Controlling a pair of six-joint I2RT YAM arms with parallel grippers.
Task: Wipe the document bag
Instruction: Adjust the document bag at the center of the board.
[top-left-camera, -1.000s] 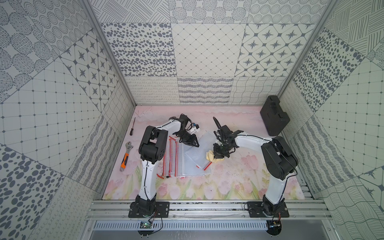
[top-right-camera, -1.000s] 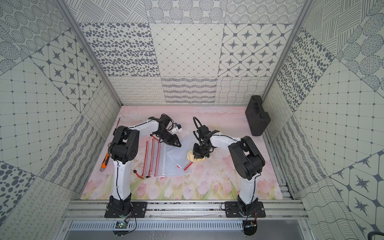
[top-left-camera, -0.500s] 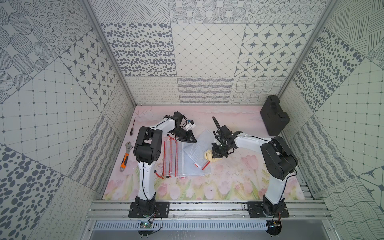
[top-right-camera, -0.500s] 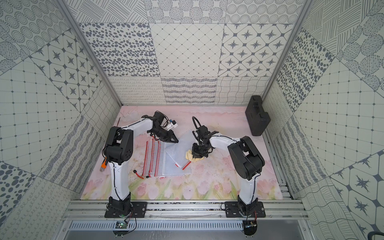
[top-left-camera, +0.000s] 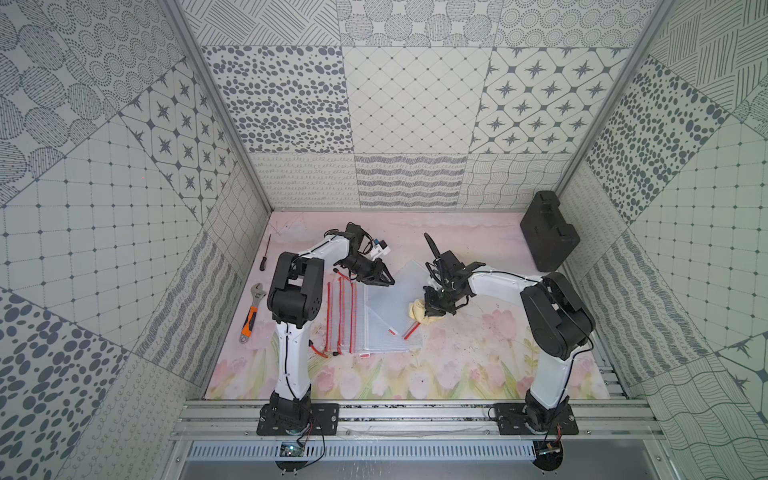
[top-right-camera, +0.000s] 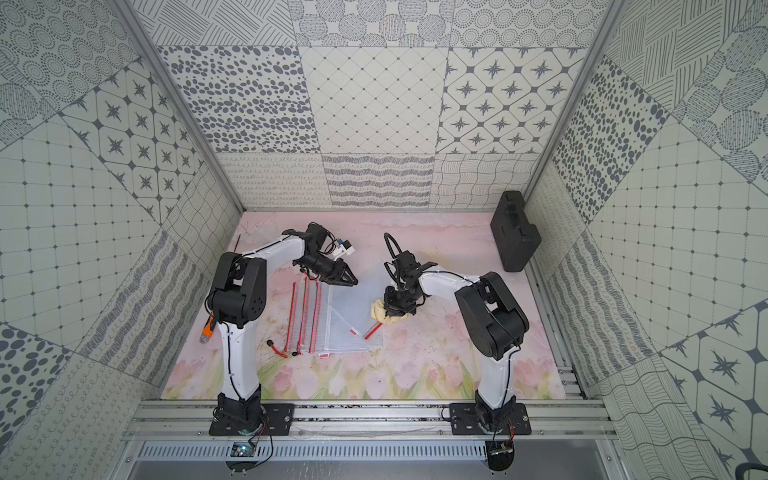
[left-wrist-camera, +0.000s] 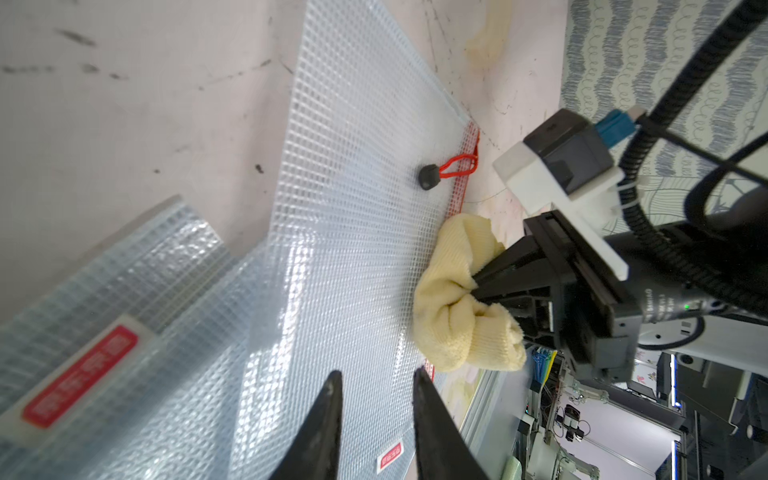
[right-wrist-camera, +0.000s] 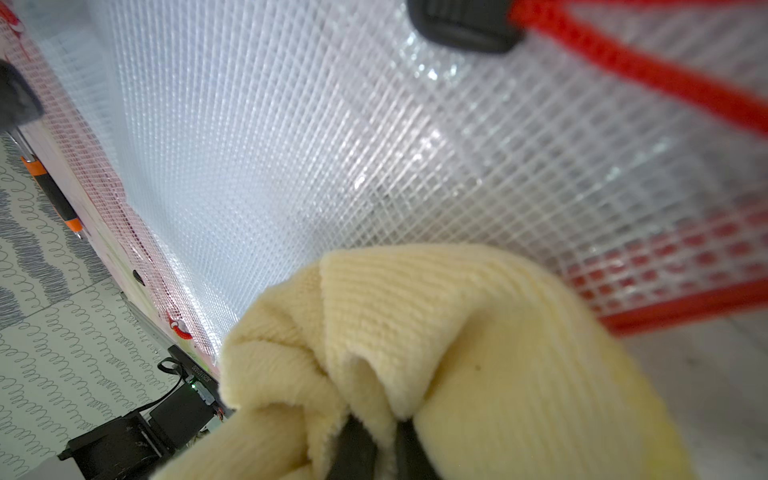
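Where the document bag lies flat on the worktop, askew over a stack of similar bags, the right pincer stands at its red zip edge. That edge is the side turned away from the left arm. The right pincer is pressed together on a bunched yellow cloth. The cloth rests on the bag at that zip edge, near the black zip pull with its red cord. The left pincer sits over the back left edge of the same bag. In the left wrist view its jaws stand narrowly apart with nothing between them. Contact with the bag cannot be confirmed. Red labels with white writing show on the bags, but the writing is too blurred to read.
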